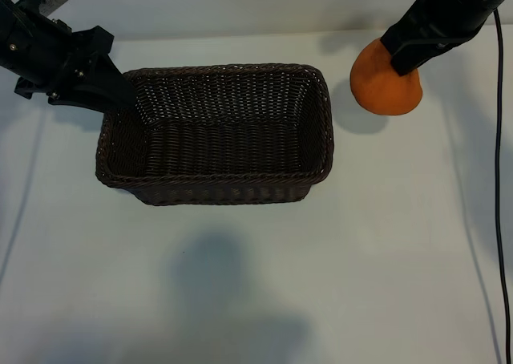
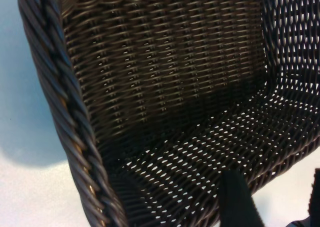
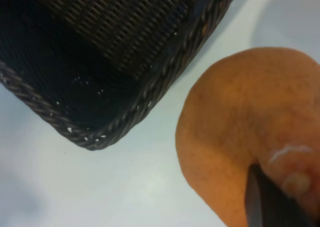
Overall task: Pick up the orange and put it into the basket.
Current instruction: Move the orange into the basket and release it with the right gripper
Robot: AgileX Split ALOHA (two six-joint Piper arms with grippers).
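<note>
At the left of the exterior view, the left pincer point(image 1: 120, 87) sits at the left end wall of the large rectangular dark brown woven wicker basket point(image 1: 321, 131), its fingers set apart astride the braided rim, apparently to steady the basket. The basket rests on the pale surface point(image 1: 256, 284), and its interior shows nothing inside in any view. To the right of the basket, beyond its right end and apart from it, the rounded matte orange fruit point(image 1: 377, 87) is gripped at its knobbed top by the right pincer point(image 1: 407, 59), which is closed narrowly on it. The orange is clear of the surface. Judged status: grasp complete; transfer over the basket and release remain.
</note>
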